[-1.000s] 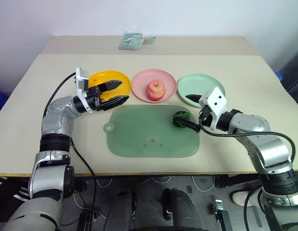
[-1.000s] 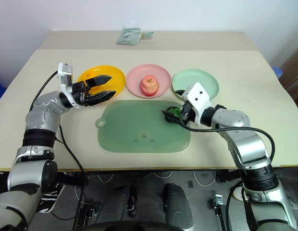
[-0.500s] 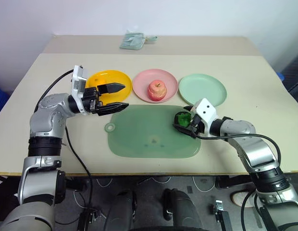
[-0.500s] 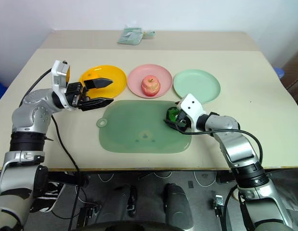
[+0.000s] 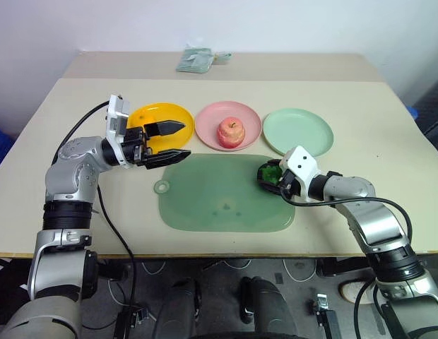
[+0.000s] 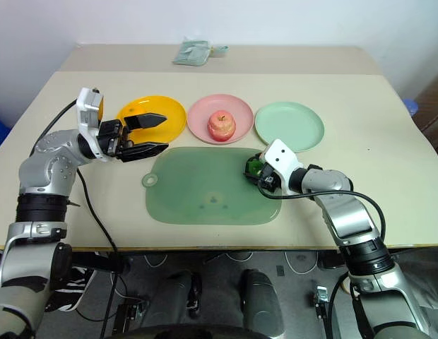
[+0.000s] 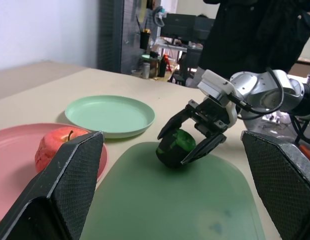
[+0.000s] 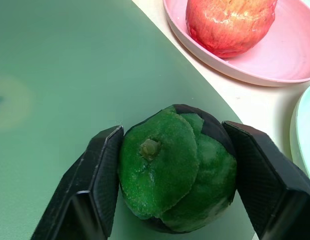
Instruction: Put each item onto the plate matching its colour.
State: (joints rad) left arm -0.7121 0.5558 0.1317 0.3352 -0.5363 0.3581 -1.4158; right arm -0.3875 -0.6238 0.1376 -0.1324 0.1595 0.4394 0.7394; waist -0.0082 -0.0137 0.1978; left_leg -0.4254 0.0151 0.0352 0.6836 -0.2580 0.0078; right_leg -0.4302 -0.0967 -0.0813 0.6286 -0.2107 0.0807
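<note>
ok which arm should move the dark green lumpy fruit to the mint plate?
Right. The right gripper is already shut on the dark green lumpy fruit at the green mat's edge, beside the pale mint green plate. The left gripper hangs open by the yellow plate.

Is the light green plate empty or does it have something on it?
Empty. The light green plate is bare inside; the green fruit sits on the green mat, not on the plate.

Green plate (image 5: 297,131) bare, just beyond right gripper (image 5: 270,178); apple (image 5: 230,132) blocks pink plate (image 5: 208,124); mat (image 5: 212,194) centre open.
</note>
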